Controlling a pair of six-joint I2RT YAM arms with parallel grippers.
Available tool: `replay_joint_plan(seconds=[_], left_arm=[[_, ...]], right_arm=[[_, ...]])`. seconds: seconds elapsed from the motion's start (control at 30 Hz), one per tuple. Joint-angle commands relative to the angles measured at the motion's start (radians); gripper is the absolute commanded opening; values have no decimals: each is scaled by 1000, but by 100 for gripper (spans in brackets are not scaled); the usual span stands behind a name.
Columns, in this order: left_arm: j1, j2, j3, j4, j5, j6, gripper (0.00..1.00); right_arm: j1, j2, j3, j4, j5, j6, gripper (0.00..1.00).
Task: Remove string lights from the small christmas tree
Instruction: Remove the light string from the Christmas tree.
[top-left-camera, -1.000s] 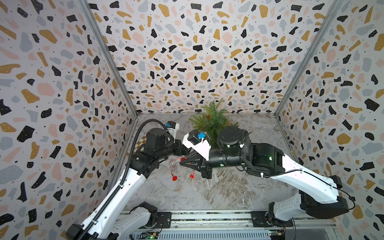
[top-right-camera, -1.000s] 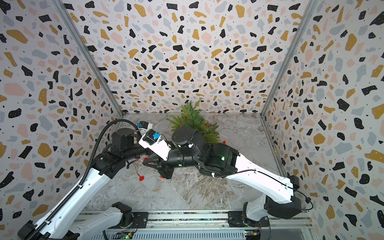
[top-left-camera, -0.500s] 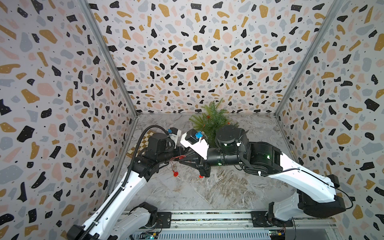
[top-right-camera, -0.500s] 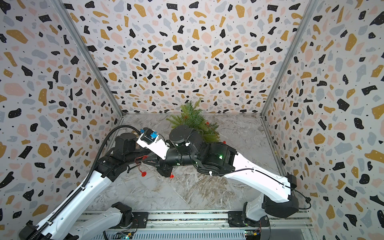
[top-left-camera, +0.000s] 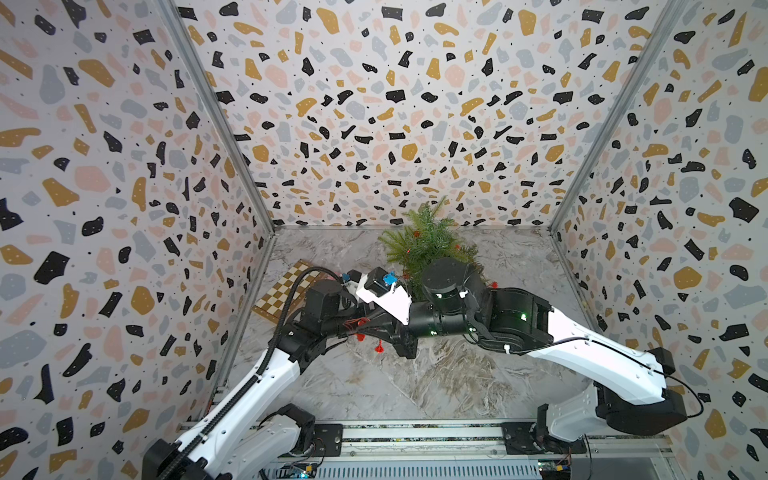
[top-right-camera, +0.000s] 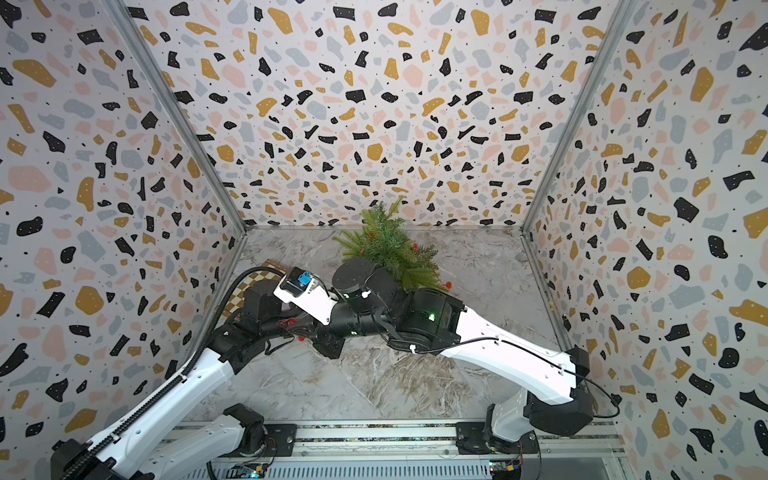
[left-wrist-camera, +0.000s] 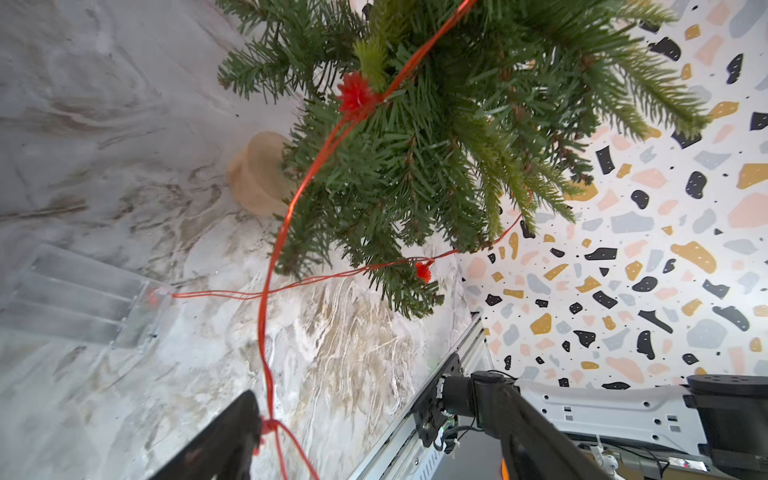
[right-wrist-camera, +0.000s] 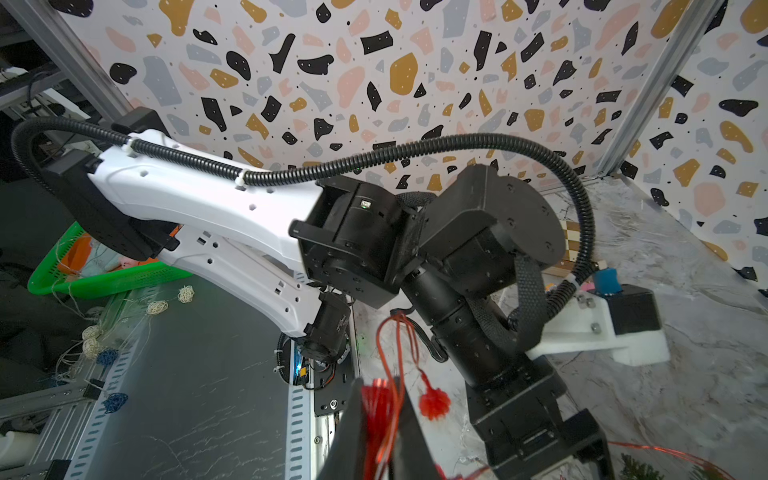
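Partway: my right gripper (right-wrist-camera: 380, 415) is clamped on bunched string lights (left-wrist-camera: 286, 216), seven o'clock of the small christmas tree (top-left-camera: 424, 245). Wire still loops its branches. My left gripper (right-wrist-camera: 548, 449) gapes, empty.

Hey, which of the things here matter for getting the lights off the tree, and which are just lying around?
For the job:
string lights, with their clear box
small christmas tree

Just lying about:
checkered board
green basket, outside the cell
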Motion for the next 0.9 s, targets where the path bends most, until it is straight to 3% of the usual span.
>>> replay_joint_plan(seconds=[0.0,0.2,0.87], left_arm=[[-18,46,-31,152,23,-76,85],[-42,91,-22,170,3,-57,82],[-43,151,-37,256,-52,-78,44]], right_arm=[[0,-41,7,26,8,-9,0],[0,-42,2,27,10,-7,0],[-36,-49,-35,46,-12,0,0]])
